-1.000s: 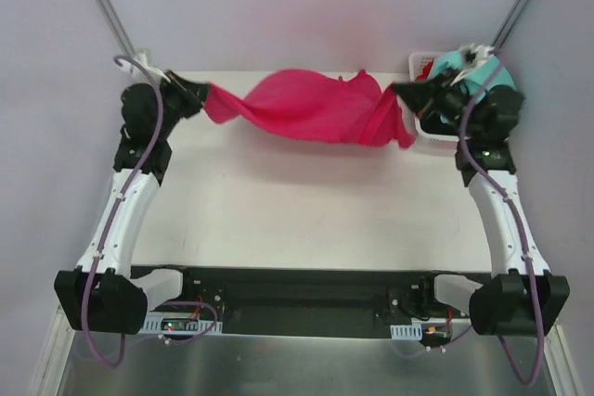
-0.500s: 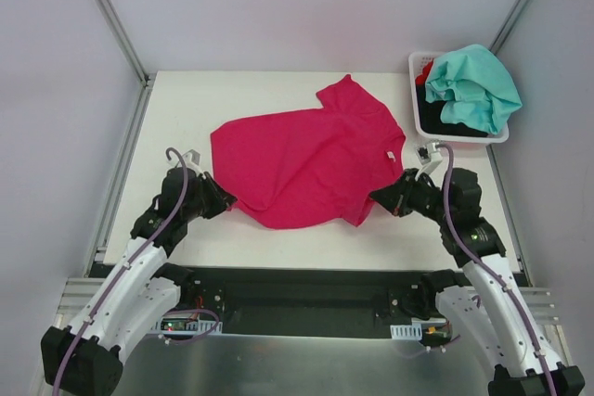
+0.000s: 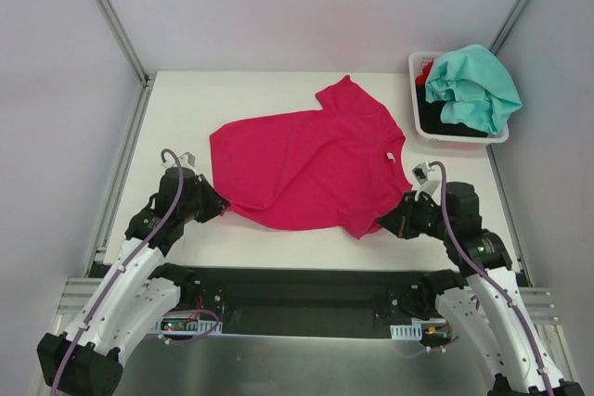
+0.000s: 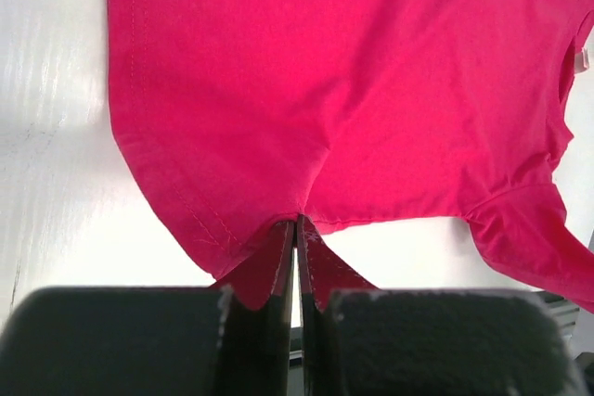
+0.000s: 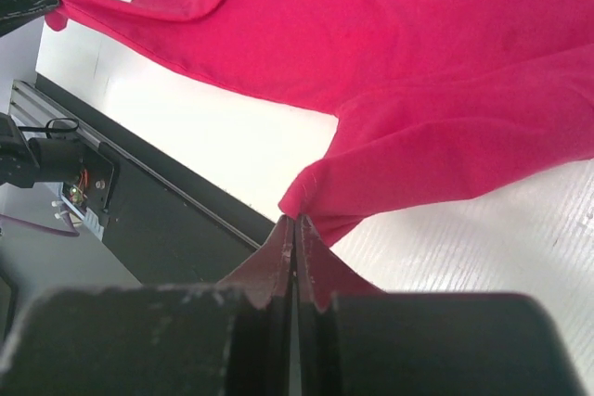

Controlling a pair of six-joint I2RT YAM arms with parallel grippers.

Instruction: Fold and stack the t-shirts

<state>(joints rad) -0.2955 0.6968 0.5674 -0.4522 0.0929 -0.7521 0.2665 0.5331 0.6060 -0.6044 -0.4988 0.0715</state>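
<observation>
Left jaws: shut flat together, pinching a small tuck of the stitched edge of the magenta-pink t-shirt [image 4: 353, 90]. A short tongue of the cloth shows between the fingers [image 4: 269, 271] in the left wrist view.

Right jaws: also closed tight, gripping the near-right tip of the same shirt [image 5: 418, 62]. The cloth bunches into a small fold just ahead of the fingertips [image 5: 278, 261]. Cannot tell for certain whether this tip is a sleeve end.

Both pairs of jaws are held well above the near part of the desk [image 3: 186, 108], well apart from each other, with the shirt's near edge running between them.

Magenta-pink t-shirt [image 3: 306, 169]: spread mostly flat on the desk, extending away from both jaws towards the far side. A soft crease rises from the left jaws' pinch point. The neck end points to the side of the right jaws. Its small white label [image 3: 391, 157] lies just beyond the right jaws. One sleeve sticks out at the far edge, well beyond both.

White plastic basket [image 3: 413, 67]: at the far right corner of the desk, well beyond the right jaws, apart from the spread shirt. A teal-mint t-shirt [image 3: 473, 85] is heaped on top and hangs over the rim. Black cloth [image 3: 436, 116] lies under it; a bit of red cloth [image 3: 425, 70] shows at the far left corner of the basket.
</observation>
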